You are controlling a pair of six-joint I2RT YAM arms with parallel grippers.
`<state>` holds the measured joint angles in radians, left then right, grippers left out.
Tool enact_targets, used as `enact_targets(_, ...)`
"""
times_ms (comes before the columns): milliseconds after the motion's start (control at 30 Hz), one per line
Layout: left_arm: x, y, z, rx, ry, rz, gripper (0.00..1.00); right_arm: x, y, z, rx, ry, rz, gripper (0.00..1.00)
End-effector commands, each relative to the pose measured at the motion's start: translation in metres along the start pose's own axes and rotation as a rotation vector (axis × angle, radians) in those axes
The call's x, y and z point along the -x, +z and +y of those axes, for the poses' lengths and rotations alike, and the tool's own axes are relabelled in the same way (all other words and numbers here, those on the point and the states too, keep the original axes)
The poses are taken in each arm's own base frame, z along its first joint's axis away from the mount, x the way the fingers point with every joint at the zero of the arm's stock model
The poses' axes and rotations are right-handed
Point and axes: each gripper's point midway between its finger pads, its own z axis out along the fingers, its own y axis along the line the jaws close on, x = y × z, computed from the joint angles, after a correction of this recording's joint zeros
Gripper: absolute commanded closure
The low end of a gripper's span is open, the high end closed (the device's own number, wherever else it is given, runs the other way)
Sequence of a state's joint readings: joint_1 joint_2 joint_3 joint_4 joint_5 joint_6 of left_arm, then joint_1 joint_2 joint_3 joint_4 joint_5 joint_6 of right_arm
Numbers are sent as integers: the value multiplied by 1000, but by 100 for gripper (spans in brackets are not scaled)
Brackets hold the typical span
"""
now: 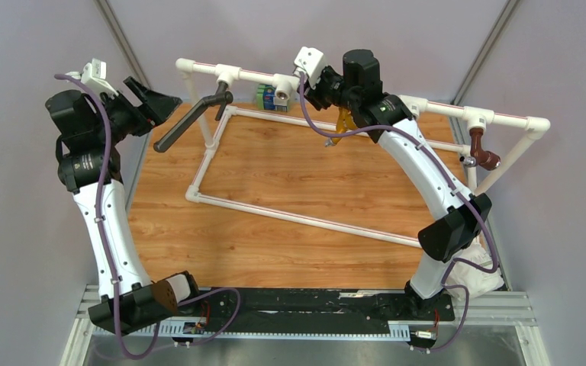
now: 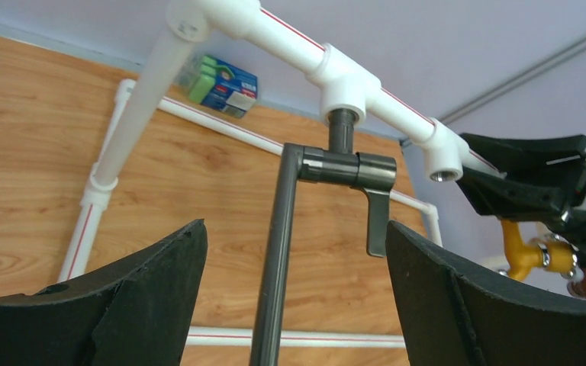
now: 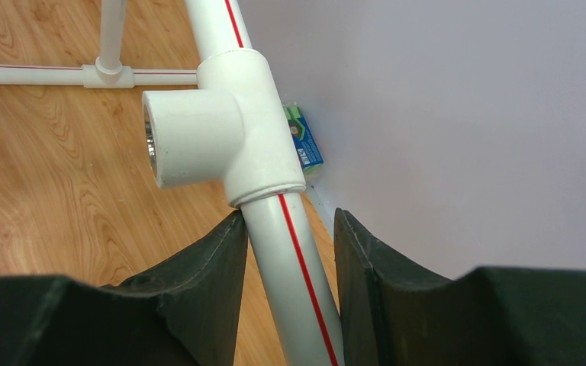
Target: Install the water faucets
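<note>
1. Although the dark faucet [image 1: 188, 120] hangs by its short stem from a white tee [image 1: 226, 75] at the upper left of the overhead view, I cannot tell whether its thread is fully home. Its long tube slants toward the lower left.
2. The left gripper [image 2: 296, 226] stands wide apart and holds nothing. In its wrist view the tube and the cross-bar handle [image 2: 378, 217] sit framed between its fingers.
3. The right gripper [image 3: 290, 216] looks clamped on the white pipe [image 3: 305, 290] just below an empty tee [image 3: 198, 141], apparently steadying the frame.
4. Being metal, the faucet should feel stiff, fairly heavy and smooth enough to slip. The long tube acts as a lever, so a hold at the elbow, close to the stem, seems best for turning without straining the plastic frame.
</note>
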<state>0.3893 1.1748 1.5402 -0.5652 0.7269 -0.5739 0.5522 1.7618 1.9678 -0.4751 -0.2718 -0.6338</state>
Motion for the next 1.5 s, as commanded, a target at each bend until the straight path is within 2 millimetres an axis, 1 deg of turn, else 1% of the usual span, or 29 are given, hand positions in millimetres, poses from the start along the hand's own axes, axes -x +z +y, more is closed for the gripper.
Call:
enact_targets(0,-18,3,-7,-108,-27,99,10,-2,6,70,231,132,16,100)
enact_targets(133,-33,13,5,-70,0,160,11,-2,6,70,232,134,15,100)
enact_targets(167,-38,15,3,-71,15,183,12,-3,6,71,233,134,16,100)
enact_targets(200,-41,19,8,-61,14,199,13,-3,6,71,234,133,18,100)
enact_targets(300,-48,25,10,-57,17,240,18,-4,6,71,231,133,19,100)
enact_targets(333,-50,28,14,-47,23,250,19,-5,7,71,233,135,23,100)
enact_targets(400,-55,32,12,-52,32,275,23,-4,7,71,232,134,20,100)
enact_targets(500,-59,35,5,-72,38,295,32,-5,7,71,234,136,21,100)
enact_targets(600,-61,37,-1,-89,47,304,46,-5,7,71,233,134,22,100)
enact_targets(700,-61,40,-5,-106,51,314,56,-5,7,71,233,136,23,100)
enact_targets(767,-60,41,-10,-116,58,314,69,-5,7,71,231,136,23,100)
enact_targets(800,-57,41,-13,-121,72,307,83,-5,7,71,232,136,24,100)
enact_targets(867,-52,40,-17,-127,98,295,100,-5,7,71,231,133,22,100)
enact_targets(1000,-38,38,-20,-96,187,257,100,-5,7,71,231,133,22,100)
enact_targets(1067,-31,38,-19,-55,256,230,100,-5,7,71,232,135,24,100)
enact_targets(1100,-30,38,-22,-58,300,227,100,-6,7,71,231,135,24,100)
enact_targets(1133,-25,37,-21,-30,334,205,100,-5,7,71,231,132,21,100)
enact_targets(1167,-25,38,-27,-39,387,202,100,-5,7,70,230,133,23,100)
enact_targets(1200,-23,38,-25,-11,415,188,100,-5,7,70,230,133,23,100)
enact_targets(1300,-24,39,-30,14,528,181,100,-5,7,71,231,132,21,100)
enact_targets(1333,-23,39,-26,47,555,177,100,-5,7,71,231,134,23,100)
enact_targets(1367,-28,41,-30,43,581,185,100,-5,7,71,229,133,22,100)
enact_targets(1400,-22,40,-19,102,626,173,100,-6,7,70,228,134,23,100)
enact_targets(1433,-33,45,-28,76,680,193,100,-6,7,70,228,134,23,100)
enact_targets(1467,-29,44,-22,123,731,187,100,-6,7,70,228,134,23,100)
